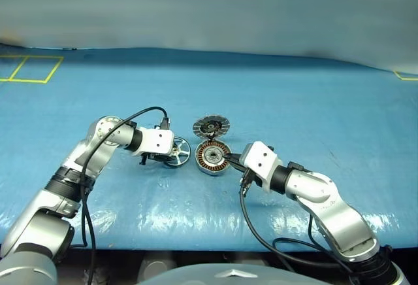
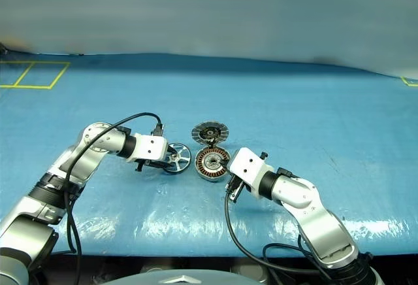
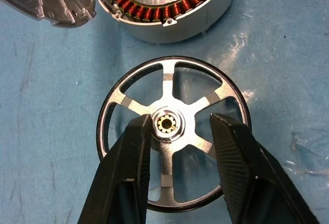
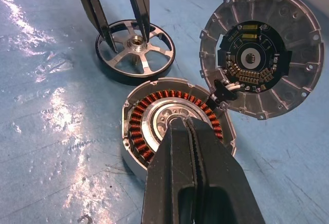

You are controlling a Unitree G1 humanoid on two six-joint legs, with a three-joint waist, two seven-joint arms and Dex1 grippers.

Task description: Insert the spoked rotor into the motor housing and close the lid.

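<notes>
Right gripper (image 4: 189, 131) clenched, tips hovering just above housing (image 1: 212, 157) with its copper-wound ring. Rotor (image 1: 176, 151), thin six-spoke wheel, lay flat just left of housing; left gripper (image 3: 181, 124) straddled its hub, not yet clamped. Pickup step; next squeeze, lift, centre over housing. Finned lid (image 1: 211, 126) beyond housing.

No readable text, label, brand or number is showing on any part or surface here, save an emblem on the robot's body.
</notes>
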